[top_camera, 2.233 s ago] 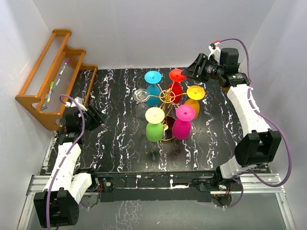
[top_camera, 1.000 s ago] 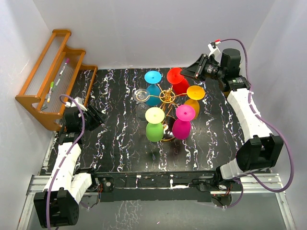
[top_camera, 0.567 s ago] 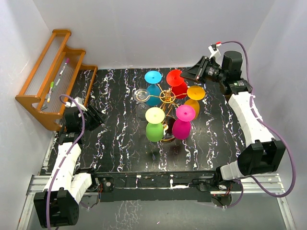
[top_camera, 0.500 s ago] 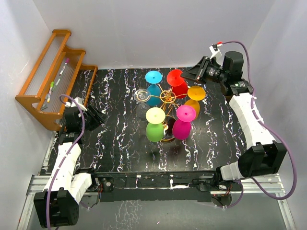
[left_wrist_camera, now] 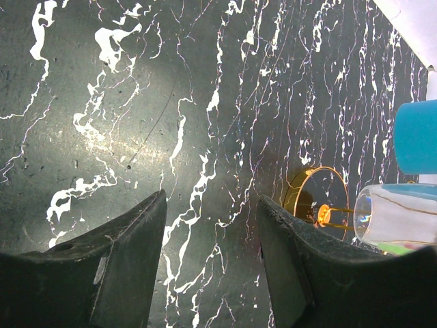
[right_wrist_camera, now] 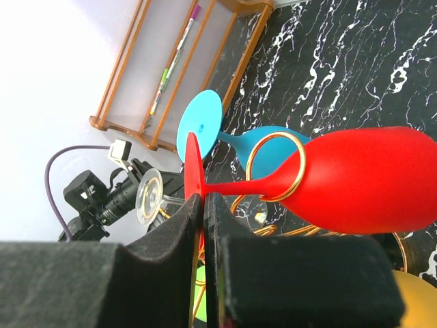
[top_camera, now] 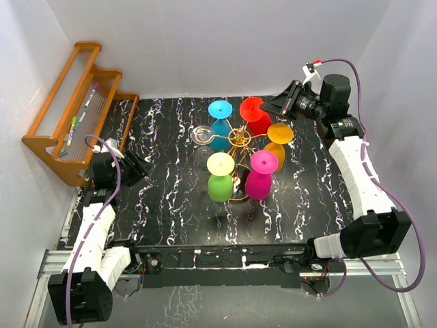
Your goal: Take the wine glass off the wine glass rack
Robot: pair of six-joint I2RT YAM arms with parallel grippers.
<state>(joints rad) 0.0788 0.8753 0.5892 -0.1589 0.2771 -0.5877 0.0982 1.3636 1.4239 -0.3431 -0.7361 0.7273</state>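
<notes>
Top view: right pincer [top_camera: 281, 105] clenched on foot of red glass [top_camera: 254, 115]. Wrist has drawn back-right since earlier frame, glass dragged outward on rack [top_camera: 237, 137]. Left pincer [top_camera: 134, 168] unmoved, released.
Left wrist: jaws apart over bare tabletop [left_wrist_camera: 136, 102].
Right wrist: stem still threaded through ring loop [right_wrist_camera: 275, 167], so glass not yet free.

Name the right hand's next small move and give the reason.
Probably draw the red wine glass outward, away from the central post of the wine glass rack. The right hand is shut on the edge of the glass's foot and the glass lies tilted, but its stem runs through the gold ring loop, so it is not yet free.
</notes>
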